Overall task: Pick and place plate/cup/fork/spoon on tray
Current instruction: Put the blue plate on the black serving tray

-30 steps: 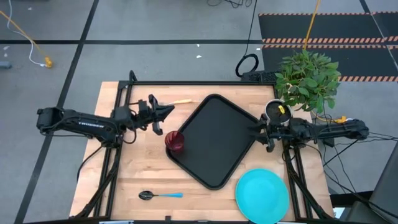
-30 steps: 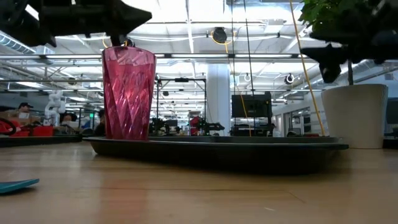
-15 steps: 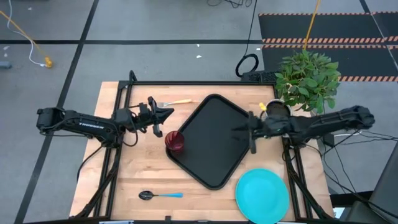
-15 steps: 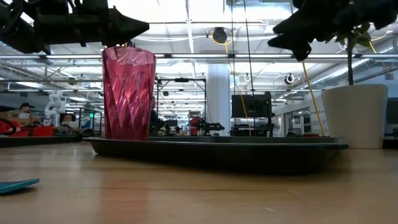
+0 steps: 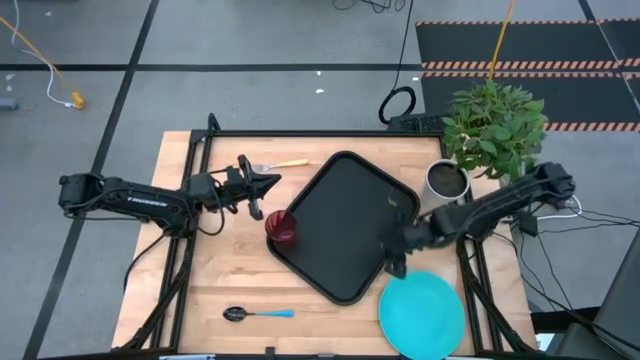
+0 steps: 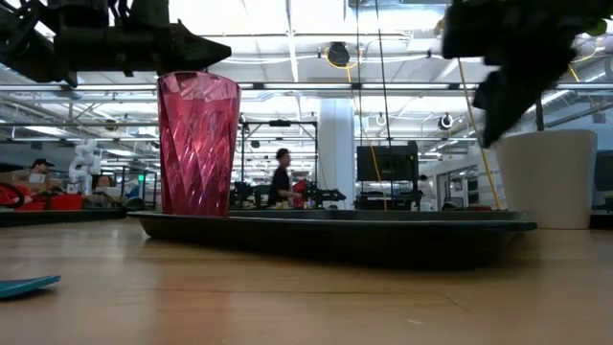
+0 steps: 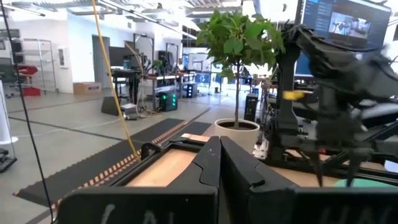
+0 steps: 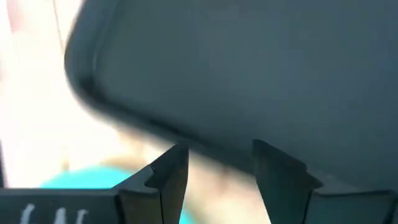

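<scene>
Since a second ago: right arm has swung from beside the plant pot across the tray's near-right edge; its right gripper now hangs at the tray rim, just above the plate. Left arm has barely shifted.
Right jaws: apart, with a clear gap between the fingers in the wrist view, holding nothing.
Left gripper: hovers over bare wood between the fork and the cup; its wrist view shows the two fingers pressed together, empty.
Step in hand: reaching for the plate, I judge — the cup already stands on the tray, at its left corner; plate, fork and spoon are not yet on it.
Plate: flat on the table at the near right, just off the tray's corner, a sliver of turquoise showing under the right fingers.
Fork: on the table off the tray's far-left edge, well apart from the spoon.
Spoon: near the front edge, left of centre, untouched.
Next move calls for: lowering onto the plate's rim and pinching it — a flat plate offers only its edge, so it could slide instead of lifting.
Surface: pale wooden tabletop on a dark frame.
Room: open workshop with ceiling lights, racks and screens; a person walks far behind the table, others sit at the far left.
</scene>
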Controlling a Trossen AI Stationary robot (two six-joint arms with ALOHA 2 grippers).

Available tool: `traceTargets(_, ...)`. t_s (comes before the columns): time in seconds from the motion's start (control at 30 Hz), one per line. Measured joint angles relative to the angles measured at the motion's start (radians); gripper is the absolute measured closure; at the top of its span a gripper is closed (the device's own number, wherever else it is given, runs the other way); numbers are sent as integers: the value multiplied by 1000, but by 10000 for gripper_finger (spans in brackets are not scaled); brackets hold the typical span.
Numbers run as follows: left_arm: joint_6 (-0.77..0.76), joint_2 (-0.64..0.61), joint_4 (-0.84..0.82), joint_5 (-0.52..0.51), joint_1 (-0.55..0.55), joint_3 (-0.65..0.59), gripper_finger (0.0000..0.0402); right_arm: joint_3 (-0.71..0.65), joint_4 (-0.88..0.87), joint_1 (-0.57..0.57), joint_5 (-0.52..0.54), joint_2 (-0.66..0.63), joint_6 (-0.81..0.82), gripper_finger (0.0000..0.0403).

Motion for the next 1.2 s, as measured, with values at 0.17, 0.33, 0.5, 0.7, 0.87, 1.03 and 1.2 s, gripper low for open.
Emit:
traceTargets(0.17,-27,0,0,38,-2,0,398,24,-176,115,-116,68,187,234)
traceTargets(0.33,-46,0,0,76,-2,0,398,24,-323,219,-179,100,277,234)
traceTargets(0.5,-53,0,-27,80,-25,0,398,24,-341,269,-176,51,381,234)
traceTargets(0.7,-48,0,-49,82,-40,0,398,-3,-348,391,-254,-9,806,234)
traceTargets(0.87,-14,0,-52,77,-39,0,398,-63,-317,495,-196,-42,1054,234)
traceTargets(1.03,34,0,-42,44,-34,0,398,-170,-241,507,-64,-122,988,234)
traceTargets(1.2,33,0,-38,43,-14,0,398,-334,-120,482,-67,-312,941,234)
